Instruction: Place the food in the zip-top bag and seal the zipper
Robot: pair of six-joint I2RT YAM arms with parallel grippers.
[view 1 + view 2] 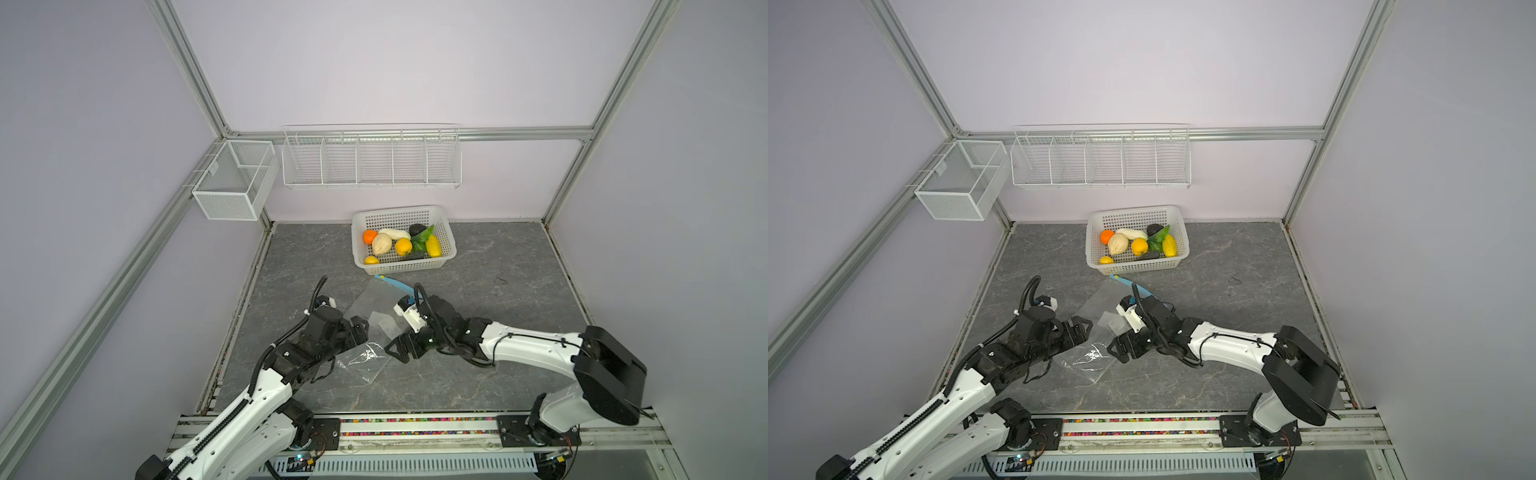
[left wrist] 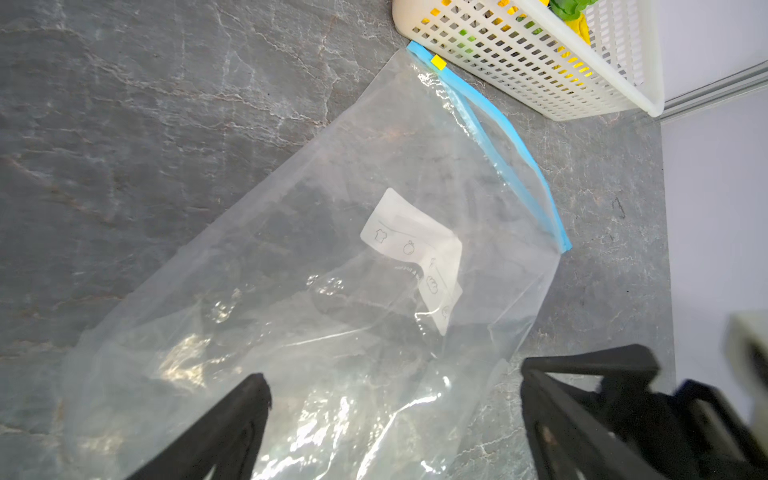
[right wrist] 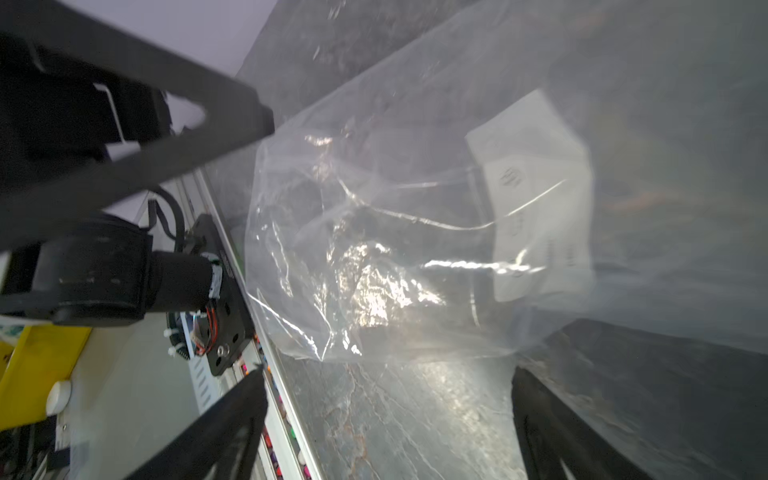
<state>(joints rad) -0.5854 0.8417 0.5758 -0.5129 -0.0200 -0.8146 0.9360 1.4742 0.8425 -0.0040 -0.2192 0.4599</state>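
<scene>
In both top views the zip-top bag (image 1: 374, 309) lies on the table (image 1: 490, 307) just in front of the basket (image 1: 399, 210) holding the food (image 1: 399, 245), its zipper (image 1: 395, 283) edge nearest the basket. The left gripper (image 1: 360, 330) and right gripper (image 1: 395, 352) flank its near half. In the left wrist view the left gripper's jaws stand spread over the plastic, pinching nothing. In the right wrist view the right gripper's jaws are spread too, the bag's crinkled corner just beyond its fingertips.
</scene>
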